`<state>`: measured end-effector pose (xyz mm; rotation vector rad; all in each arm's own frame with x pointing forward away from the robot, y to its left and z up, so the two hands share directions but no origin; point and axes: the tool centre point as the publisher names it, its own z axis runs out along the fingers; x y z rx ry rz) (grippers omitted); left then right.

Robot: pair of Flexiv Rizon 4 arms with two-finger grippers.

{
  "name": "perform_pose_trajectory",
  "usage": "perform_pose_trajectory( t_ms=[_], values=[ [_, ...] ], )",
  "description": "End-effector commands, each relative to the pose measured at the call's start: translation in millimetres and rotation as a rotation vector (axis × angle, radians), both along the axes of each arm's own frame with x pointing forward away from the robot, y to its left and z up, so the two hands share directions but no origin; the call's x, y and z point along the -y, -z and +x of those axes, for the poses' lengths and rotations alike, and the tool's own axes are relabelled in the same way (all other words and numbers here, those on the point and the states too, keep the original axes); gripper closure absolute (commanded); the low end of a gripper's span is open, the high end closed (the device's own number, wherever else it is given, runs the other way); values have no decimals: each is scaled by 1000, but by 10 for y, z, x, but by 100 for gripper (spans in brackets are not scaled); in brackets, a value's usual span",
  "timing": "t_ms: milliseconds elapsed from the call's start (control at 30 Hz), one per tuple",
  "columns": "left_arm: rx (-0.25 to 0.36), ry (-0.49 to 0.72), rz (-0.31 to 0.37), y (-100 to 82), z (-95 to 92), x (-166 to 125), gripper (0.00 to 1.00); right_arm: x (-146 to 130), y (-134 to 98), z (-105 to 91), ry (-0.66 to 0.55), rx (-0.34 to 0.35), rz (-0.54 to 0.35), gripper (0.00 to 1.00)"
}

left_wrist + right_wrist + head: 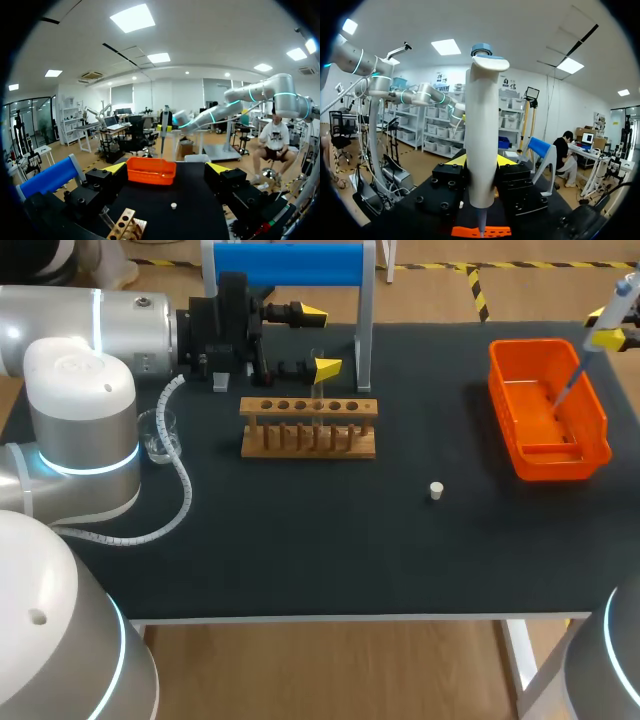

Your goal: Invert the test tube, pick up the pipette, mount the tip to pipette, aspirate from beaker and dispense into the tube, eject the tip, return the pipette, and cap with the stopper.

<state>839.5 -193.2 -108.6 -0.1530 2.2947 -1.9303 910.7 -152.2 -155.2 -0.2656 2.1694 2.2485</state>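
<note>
Evidently the job is running late in its sequence, judging from the layout. The right gripper (605, 330) is hanging over the orange bin (520, 458) at the table's two o'clock, clamping the pipette (482, 135) between both fingers with its narrow end pointing down into the bin, so ejecting the tip seems to be the step in hand. Returning it to the blue stand (290, 265) at twelve o'clock and capping are remaining. The left gripper (320, 340) is sitting spread wide, holding nothing, at the rack's (260, 407) twelve o'clock, with the tube (318, 390) standing just beside its nearer finger. The stopper (436, 490) is lying loose at the rack's four o'clock, well apart from both grippers.
</note>
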Motion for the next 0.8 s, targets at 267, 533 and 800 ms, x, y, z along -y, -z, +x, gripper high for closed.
perform_pose_trajectory(
  t_ms=[267,533,800],
  values=[
    [2,-2,-3,8,-2,3,0,64,247,139,-82,-28,-11,100],
    [2,-2,-3,8,-2,3,0,76,360,154,-76,-34,-46,100],
    [2,-2,-3,8,-2,3,0,81,376,149,-69,-35,-53,100]
  ],
)
